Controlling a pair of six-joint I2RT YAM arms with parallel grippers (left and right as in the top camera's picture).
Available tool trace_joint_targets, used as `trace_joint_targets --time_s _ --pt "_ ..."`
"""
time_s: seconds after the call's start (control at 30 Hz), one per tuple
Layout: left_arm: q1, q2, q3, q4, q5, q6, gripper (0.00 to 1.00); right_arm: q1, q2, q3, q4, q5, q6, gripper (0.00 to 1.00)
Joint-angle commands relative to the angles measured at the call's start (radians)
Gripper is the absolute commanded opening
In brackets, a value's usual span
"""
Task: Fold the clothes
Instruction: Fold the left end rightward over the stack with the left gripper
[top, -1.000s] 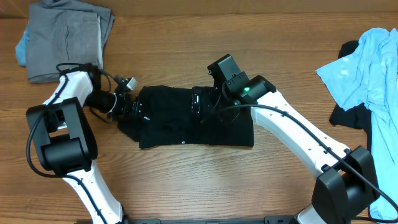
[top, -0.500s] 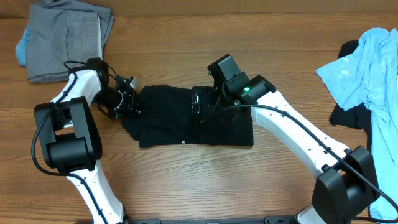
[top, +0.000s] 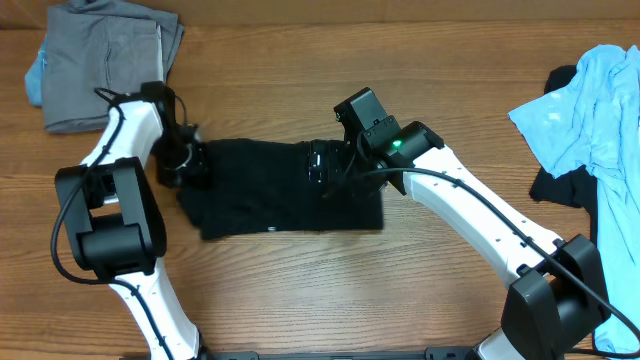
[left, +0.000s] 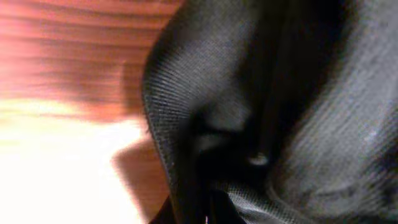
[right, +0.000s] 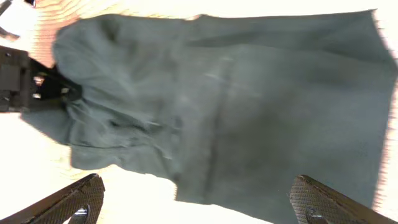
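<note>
A plain black cloth shirt (top: 265, 190) lies folded into a wide band across the middle of the brown wooden counter (top: 300, 290), its long side running left to right, with a tiny white logo (top: 270, 229) showing at its near edge. The left hand (top: 188, 163) sits at the shirt's left end, clenched on the fabric there. Its own wrist view is filled by dark woven cloth bunched in folds close to the lens, with a strip of blurred wood grain at the left. The right wrist view shows the same pinch from the other side, the cloth gathered into creases where that hand bites it. The right hand (top: 325, 165) hangs over the shirt's upper middle with its fingers spread wide and nothing between them. In its own view the two dark fingertips (right: 74, 199) stand far apart at the bottom corners, above the cloth and not touching it. Grey folded garments (top: 100, 65) rest in the far left corner of the counter, well apart from the shirt. A crumpled light blue garment (top: 590, 120) lies at the right edge, partly over another dark cloth (top: 555, 185).
</note>
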Motion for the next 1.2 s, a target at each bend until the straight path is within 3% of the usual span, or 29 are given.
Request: trace_joint_targets --time_s 0.0,0.23,0.43,0.8,1.17 --pt "0.029 0.036 0.135 -0.063 -0.243 -0.105 0.04 -0.004 0.014 0.009 0.013 0.012 -0.008 1.0" --pt "-0.016 0.036 0.381 -0.273 -0.24 -0.186 0.04 -0.021 0.049 0.009 0.045 0.083 0.004 1.0" --pt "-0.125 0.036 0.483 -0.401 -0.24 -0.271 0.04 -0.105 0.061 0.009 0.061 0.108 0.004 1.0" --pt "-0.356 0.034 0.49 -0.462 -0.089 -0.27 0.04 -0.325 0.11 0.009 0.019 0.108 0.003 1.0" --pt "-0.52 0.03 0.514 -0.481 -0.046 -0.27 0.04 -0.374 0.256 0.008 0.029 -0.021 -0.009 1.0"
